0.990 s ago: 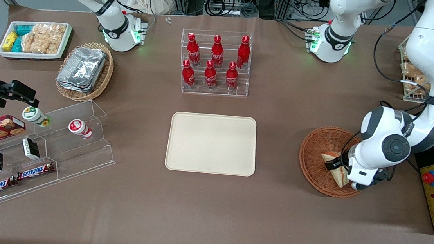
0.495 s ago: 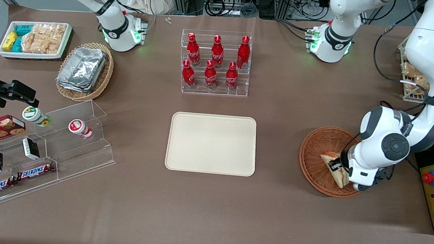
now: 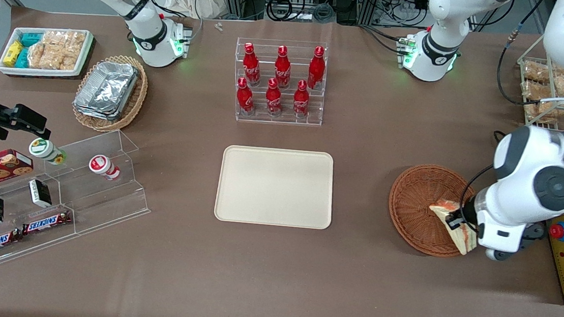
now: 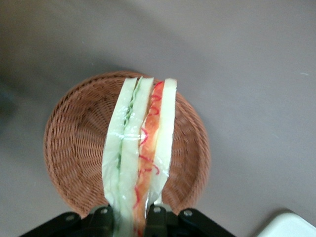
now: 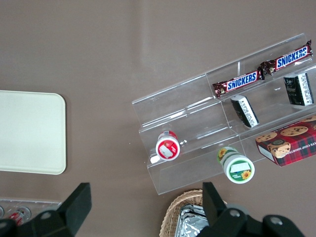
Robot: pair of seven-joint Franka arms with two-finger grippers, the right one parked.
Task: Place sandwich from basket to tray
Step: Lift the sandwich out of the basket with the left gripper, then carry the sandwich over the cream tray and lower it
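Wrapped sandwich (image 4: 140, 158) above wicker basket (image 4: 74, 148)

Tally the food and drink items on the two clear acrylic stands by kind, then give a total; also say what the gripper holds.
Red cola bottles: 6
Snickers bars: 2
Small dark packets: 2
Round cups: 2
Cookie boxes: 1
Total: 13
The gripper, above the basket, is shut on the sandwich.

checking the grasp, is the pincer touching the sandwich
Touching. In the left wrist view the pincer has its black fingers pressed on either side of the sandwich, held above the basket.
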